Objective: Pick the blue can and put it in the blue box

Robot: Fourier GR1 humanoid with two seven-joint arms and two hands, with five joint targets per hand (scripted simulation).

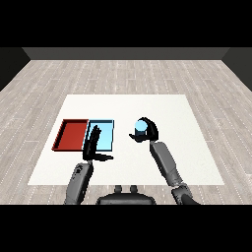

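The right robot hand (147,131) is curled round the blue can (141,127), with dark fingers arching over the top and down its far side and the thumb reaching in from the left. The can sits in that grasp to the right of the blue tray (106,135), apart from it. Whether it is lifted or standing on the table (187,147) cannot be told from this view.

The left robot hand (92,145) is released, fingers straight and pointing away from the robot, thumb stuck out to the right. It lies over the near left part of the blue tray, at the seam with the red tray (69,134).

The likeliest trouble is a clash: the can has to travel left into the blue tray, and the left robot hand covers part of that space. A low carry could also catch the tray's right wall and tip the can. Set down too far left, it could end up in the red tray.

Much of the can is hidden by the fingers, so its lower half and tilt are hard to judge. The left robot hand hides the tray's near left corner.
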